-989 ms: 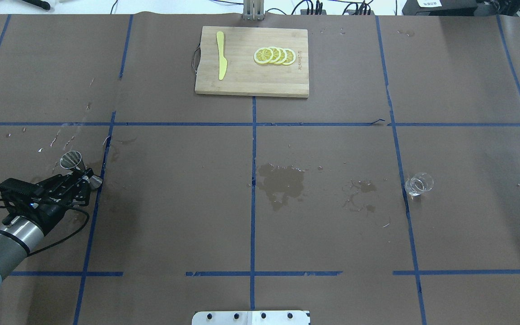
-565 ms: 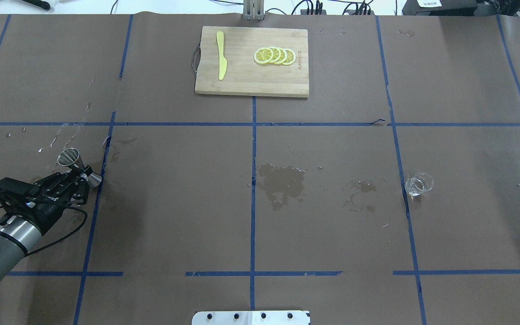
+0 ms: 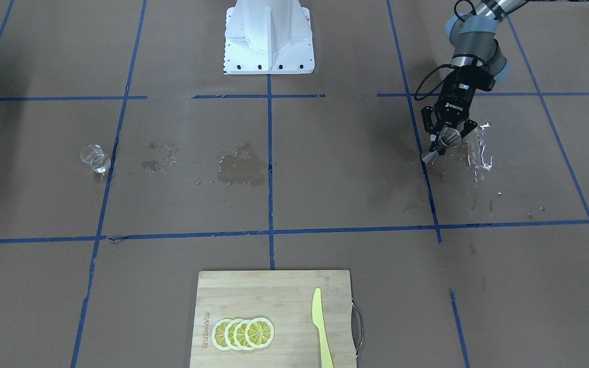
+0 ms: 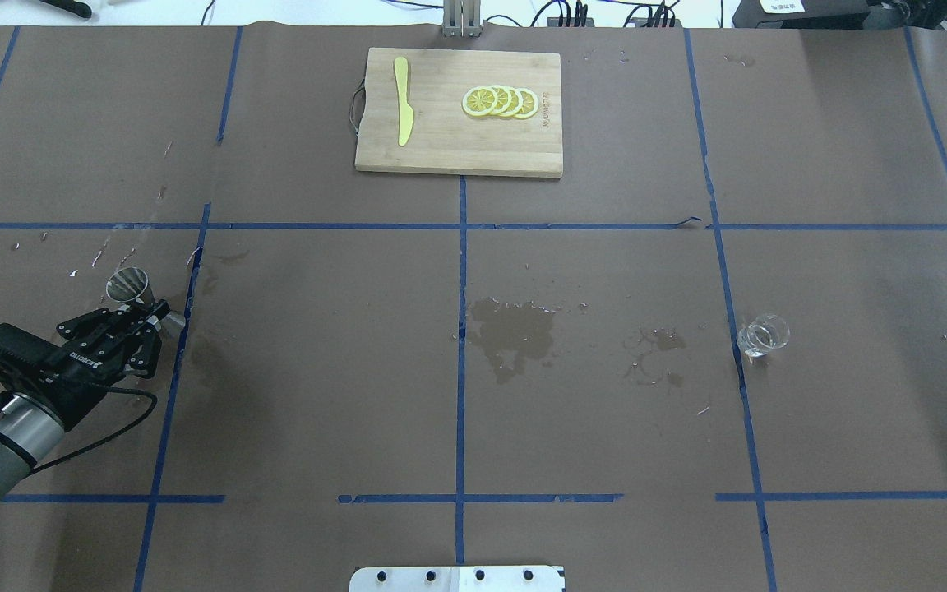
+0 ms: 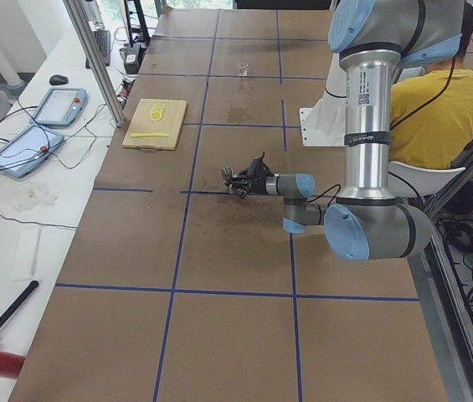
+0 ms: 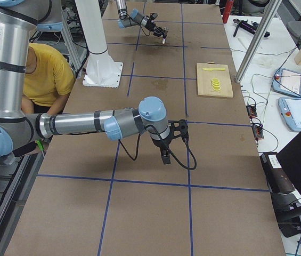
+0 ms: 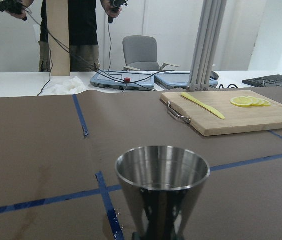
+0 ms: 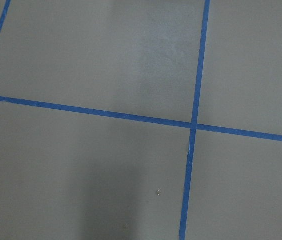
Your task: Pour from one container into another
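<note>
Left gripper [image 4: 138, 322] clamps shiny steel hourglass jigger [image 4: 130, 288] at waist, near counter's left edge. Small clear glass beaker [image 4: 762, 335] stands far across toward right edge, past wet patches. Right gripper: open and empty, right arm nearer beaker.

Both arms [image 6: 81, 124] are rocking silver tubes with light-blue joint caps; the black left tool [image 4: 132, 316] is showing white lettering, black cable looping alongside.

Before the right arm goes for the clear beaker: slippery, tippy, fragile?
The clear beaker is small and thin-walled, so probably light and easily knocked over. Spilled water lies nearby, so its wall may be wet and slick. Looks stiff, maybe brittle; squeeze gently.
</note>
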